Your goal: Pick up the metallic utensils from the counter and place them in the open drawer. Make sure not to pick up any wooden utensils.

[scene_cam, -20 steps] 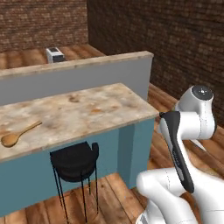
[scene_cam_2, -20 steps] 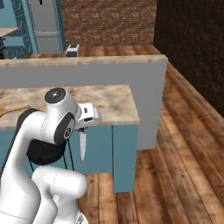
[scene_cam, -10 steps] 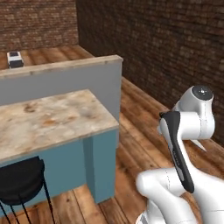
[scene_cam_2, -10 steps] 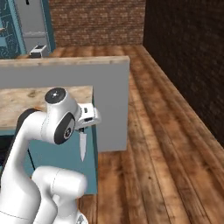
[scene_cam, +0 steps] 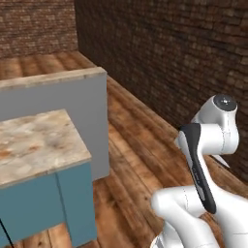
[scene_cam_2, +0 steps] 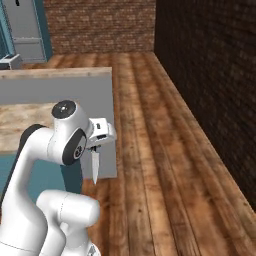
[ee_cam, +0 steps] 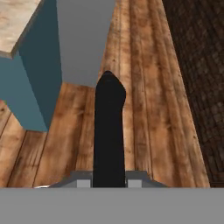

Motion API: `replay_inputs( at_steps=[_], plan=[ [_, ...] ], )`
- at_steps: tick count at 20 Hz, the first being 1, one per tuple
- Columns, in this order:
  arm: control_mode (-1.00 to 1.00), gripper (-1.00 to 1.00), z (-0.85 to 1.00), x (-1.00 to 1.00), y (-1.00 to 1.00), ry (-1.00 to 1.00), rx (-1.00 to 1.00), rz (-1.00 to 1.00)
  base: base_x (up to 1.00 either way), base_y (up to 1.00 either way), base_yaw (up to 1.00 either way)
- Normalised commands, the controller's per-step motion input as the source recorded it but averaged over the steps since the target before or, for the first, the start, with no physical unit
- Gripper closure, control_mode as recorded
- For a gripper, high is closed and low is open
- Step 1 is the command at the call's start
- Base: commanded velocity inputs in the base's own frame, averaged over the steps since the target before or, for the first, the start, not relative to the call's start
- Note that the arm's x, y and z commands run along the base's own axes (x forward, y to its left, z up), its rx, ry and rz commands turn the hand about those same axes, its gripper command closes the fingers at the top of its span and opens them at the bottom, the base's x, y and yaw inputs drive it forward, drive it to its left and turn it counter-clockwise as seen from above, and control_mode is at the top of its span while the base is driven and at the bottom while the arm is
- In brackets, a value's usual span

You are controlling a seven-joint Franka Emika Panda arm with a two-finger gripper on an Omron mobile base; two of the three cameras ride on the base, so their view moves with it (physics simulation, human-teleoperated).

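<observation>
My gripper (scene_cam_2: pixel 95 148) is shut on a metallic utensil, the slim knife (scene_cam_2: pixel 94 169). Its silver blade hangs straight down beside the arm, off the end of the counter (scene_cam_2: pixel 22 125). In the hand view the knife's black handle (ee_cam: pixel 109 131) stands up between my fingertips (ee_cam: pixel 109 183) over the wood floor, with the counter's corner (ee_cam: pixel 15 24) and its teal base (ee_cam: pixel 33 83) at the upper left. The counter's beige marble end (scene_cam: pixel 38 140) lies at the left of the left base view. The open drawer and the wooden utensils are out of view.
A grey raised wall (scene_cam: pixel 58 99) backs the counter. A dark brick wall (scene_cam_2: pixel 210 75) runs along the right, with open wooden floor (scene_cam_2: pixel 160 165) between it and the counter. A toaster (scene_cam_2: pixel 9 61) and tall teal cabinets (scene_cam_2: pixel 22 25) stand far left.
The whole picture has swung as the base moved: the counter slid to the left, and the stool and wooden spoon left the view. The knife stays in my gripper, unchanged.
</observation>
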Motion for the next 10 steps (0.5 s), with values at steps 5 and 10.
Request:
replay_inputs(
  at_steps=[5,10],
  plan=[
    [1.00,1.00,0.00,0.00,0.00,0.00,0.00,0.00,0.93,-0.39,0.00],
    [1.00,1.00,0.00,0.00,0.00,0.00,0.00,0.00,1.00,-0.23,0.00]
  ],
)
